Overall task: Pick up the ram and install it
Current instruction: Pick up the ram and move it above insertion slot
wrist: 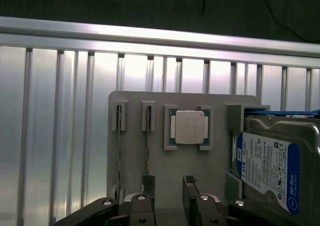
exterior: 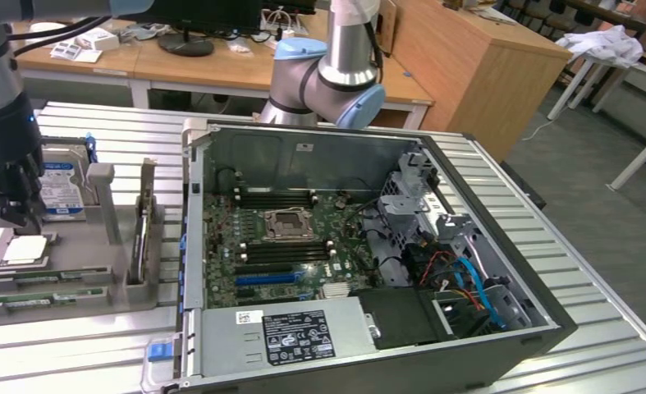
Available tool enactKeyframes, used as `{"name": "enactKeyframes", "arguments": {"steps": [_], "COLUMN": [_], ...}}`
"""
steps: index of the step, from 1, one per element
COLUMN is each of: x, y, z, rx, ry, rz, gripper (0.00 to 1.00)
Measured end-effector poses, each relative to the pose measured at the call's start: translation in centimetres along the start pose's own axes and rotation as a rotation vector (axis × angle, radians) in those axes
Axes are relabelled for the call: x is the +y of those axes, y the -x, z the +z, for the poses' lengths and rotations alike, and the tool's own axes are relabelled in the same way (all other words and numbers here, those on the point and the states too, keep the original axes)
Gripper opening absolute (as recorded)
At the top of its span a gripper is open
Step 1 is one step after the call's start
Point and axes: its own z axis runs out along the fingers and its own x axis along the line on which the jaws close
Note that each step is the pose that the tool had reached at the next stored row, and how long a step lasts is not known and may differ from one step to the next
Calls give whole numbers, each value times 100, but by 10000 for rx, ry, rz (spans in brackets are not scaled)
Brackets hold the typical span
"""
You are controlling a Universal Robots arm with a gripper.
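Observation:
Two ram sticks stand on edge in slots of a grey holder (wrist: 150,176): one ram (wrist: 119,151) and a second ram (wrist: 147,148) beside it. In the exterior view they show as thin green strips (exterior: 43,279) at the holder's near end. My gripper (wrist: 168,193) hovers over the holder, open, with nothing between its fingers (wrist: 148,186). One finger lines up with the second stick. In the exterior view the gripper (exterior: 3,212) hangs at the far left, above the holder. The motherboard (exterior: 290,238) with its dark memory slots (exterior: 273,199) lies in the open computer case.
A processor chip (wrist: 190,127) and a blue-labelled hard drive (wrist: 270,171) share the holder. The open case (exterior: 498,246) fills the middle of the ribbed metal table (exterior: 103,123), with cables and a power supply (exterior: 295,332) inside. A second robot arm's base (exterior: 323,78) stands behind it.

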Motion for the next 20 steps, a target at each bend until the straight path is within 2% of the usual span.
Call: {"name": "enactKeyframes", "arguments": {"steps": [16,20], "x": [6,6], "y": [-181,-185], "z": [-16,-17], "rx": [-1,0], "ry": [0,0], "rz": [0,0], "gripper": [36,36]}}
